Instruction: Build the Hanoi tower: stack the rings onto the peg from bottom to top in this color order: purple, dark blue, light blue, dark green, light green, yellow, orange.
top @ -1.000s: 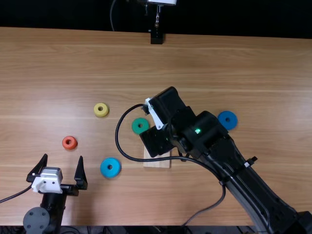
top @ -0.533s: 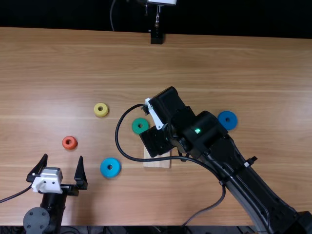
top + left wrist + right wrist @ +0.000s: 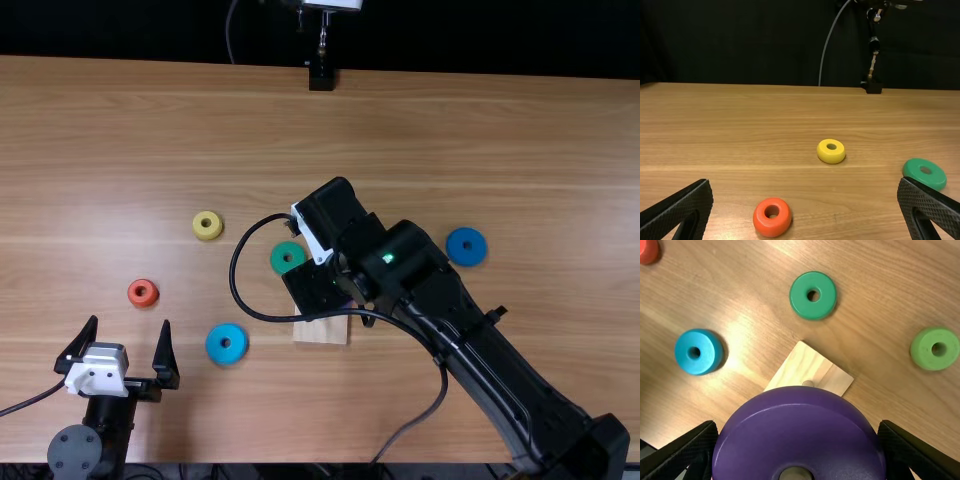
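The glossy, broad purple ring (image 3: 800, 435) is held in the right gripper (image 3: 318, 288), near the pale base (image 3: 807, 367); the left gripper (image 3: 130, 322) gapes wide. The right wrist view shows a light green ring (image 3: 926, 356), the top view a dark blue ring (image 3: 466, 258).

- The purple ring (image 3: 799, 425) has a deep and even colour.
- One ring (image 3: 467, 258) is strong blue, another ring (image 3: 213, 345) is lighter, sky blue.
- The dark green ring (image 3: 277, 259) is a little bluish; the light green ring (image 3: 923, 350) is like fresh grass.
- The yellow ring (image 3: 207, 234) is bright, the small ring (image 3: 133, 294) is orange-red.
- The base (image 3: 799, 365) is pale wood with fine grain.
- The table (image 3: 450, 140) is light brown, with long streaks.
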`<action>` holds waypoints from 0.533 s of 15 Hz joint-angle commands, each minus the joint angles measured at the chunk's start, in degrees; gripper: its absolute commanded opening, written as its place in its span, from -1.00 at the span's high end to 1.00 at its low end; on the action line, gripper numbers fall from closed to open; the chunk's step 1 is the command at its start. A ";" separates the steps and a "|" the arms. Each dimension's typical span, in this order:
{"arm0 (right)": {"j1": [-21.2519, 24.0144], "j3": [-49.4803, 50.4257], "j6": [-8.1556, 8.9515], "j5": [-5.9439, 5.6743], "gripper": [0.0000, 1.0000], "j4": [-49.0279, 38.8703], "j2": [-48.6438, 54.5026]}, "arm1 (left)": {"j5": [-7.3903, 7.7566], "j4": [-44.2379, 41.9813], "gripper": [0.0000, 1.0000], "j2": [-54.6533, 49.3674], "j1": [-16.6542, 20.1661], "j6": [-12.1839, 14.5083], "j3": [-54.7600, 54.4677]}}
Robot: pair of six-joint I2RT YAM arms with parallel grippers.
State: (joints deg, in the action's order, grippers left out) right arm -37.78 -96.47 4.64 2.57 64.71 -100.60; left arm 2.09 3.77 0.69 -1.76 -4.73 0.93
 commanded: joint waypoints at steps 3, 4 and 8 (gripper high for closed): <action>-0.10 -1.44 0.21 -0.04 -0.67 -0.20 0.05 | 0.44 0.98 -1.00 -0.69 0.35 0.30 -0.93; -0.10 -1.62 0.21 -0.04 -0.88 -0.20 0.05 | 0.44 0.98 -1.00 -0.69 0.35 0.30 -0.93; -0.10 -1.71 0.10 -0.25 -1.00 -0.20 0.05 | 0.44 0.98 -1.00 -0.69 0.35 0.30 -0.93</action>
State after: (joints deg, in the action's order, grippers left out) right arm -37.78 -96.49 4.62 2.52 64.66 -100.60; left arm 2.09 3.73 0.69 -1.76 -4.71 0.93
